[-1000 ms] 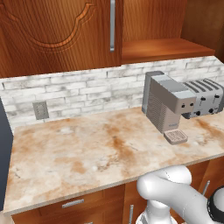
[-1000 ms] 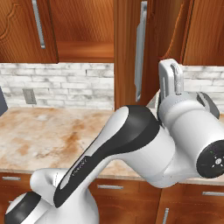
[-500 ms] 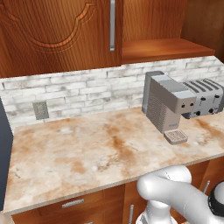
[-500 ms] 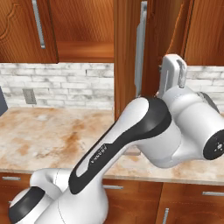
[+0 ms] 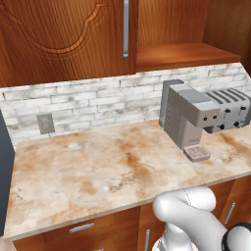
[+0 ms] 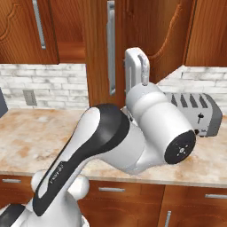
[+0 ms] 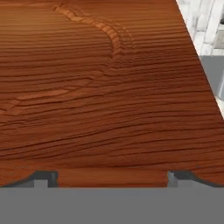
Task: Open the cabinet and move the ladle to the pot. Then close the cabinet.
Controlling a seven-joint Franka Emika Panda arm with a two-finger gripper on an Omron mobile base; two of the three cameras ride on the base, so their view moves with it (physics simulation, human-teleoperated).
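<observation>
The cabinet [image 5: 63,39] hangs above the counter, reddish-brown with carved arch panels. One of its doors [image 6: 164,35] stands swung out, its long silver handle [image 6: 111,44] in front of my raised arm. Beside the shut door, the cabinet's inner shelf [image 5: 181,53] shows. My gripper [image 7: 111,178] is open, close to a carved wooden door face [image 7: 100,87], with nothing between its fingertips [image 7: 43,177]. The ladle and the pot are out of view.
A grey coffee machine [image 5: 184,115] and a toaster [image 5: 228,110] stand at the right end of the marbled counter [image 5: 98,171]. A wall outlet [image 5: 45,123] sits in the brick backsplash. Base drawers run under the counter edge. A dark appliance side [image 5: 5,171] bounds the left.
In the right base view my arm has swung, its hand shifting left in front of the open door. The jaws have stayed open. The counter things have not moved.
</observation>
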